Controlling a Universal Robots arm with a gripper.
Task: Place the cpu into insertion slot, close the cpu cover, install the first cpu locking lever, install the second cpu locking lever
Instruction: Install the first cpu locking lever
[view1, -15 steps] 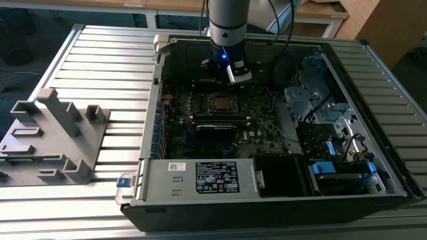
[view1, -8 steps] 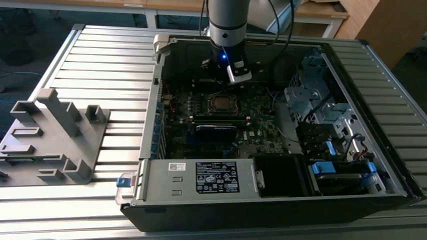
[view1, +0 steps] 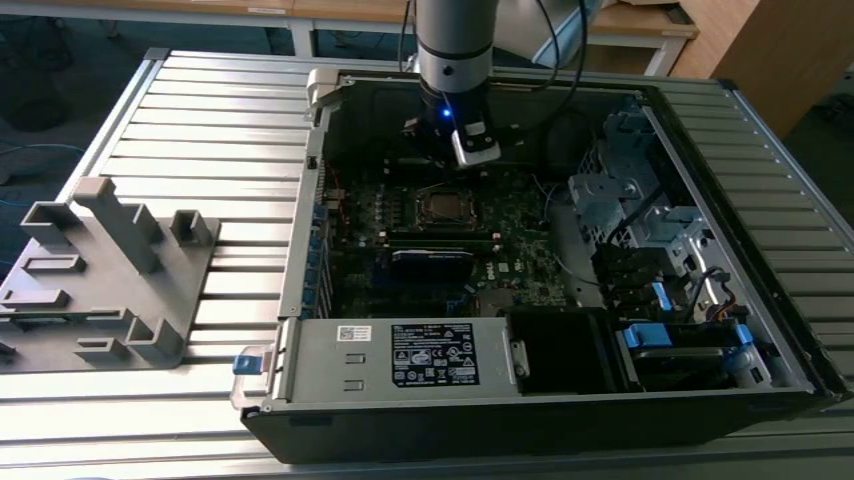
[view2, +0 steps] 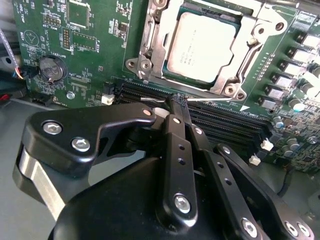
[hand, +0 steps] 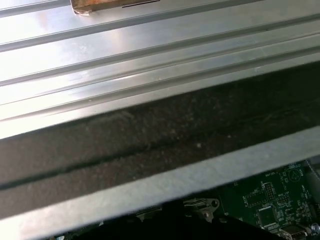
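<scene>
The cpu (view2: 200, 45) lies flat in the insertion slot, its silver top showing through the window of the cpu cover (view2: 154, 42), which is down over it. In the exterior view the cpu (view1: 445, 205) sits mid-board, just in front of my gripper (view1: 474, 152). My black gripper (view2: 178, 101) is shut, its tips together beside the socket's edge. A thin silver locking lever (view2: 217, 103) runs crosswise right at the tips, over the memory slots; I cannot tell whether it is clamped or only touched.
The open computer case (view1: 300, 250) lies on a ribbed metal table (view1: 200, 120). Long black memory slots (view2: 225, 125) and a coin battery (view2: 52, 67) flank the socket. A power supply (view1: 400, 355), drive cages (view1: 627, 200) and a grey fixture (view1: 107, 280) surround the work area.
</scene>
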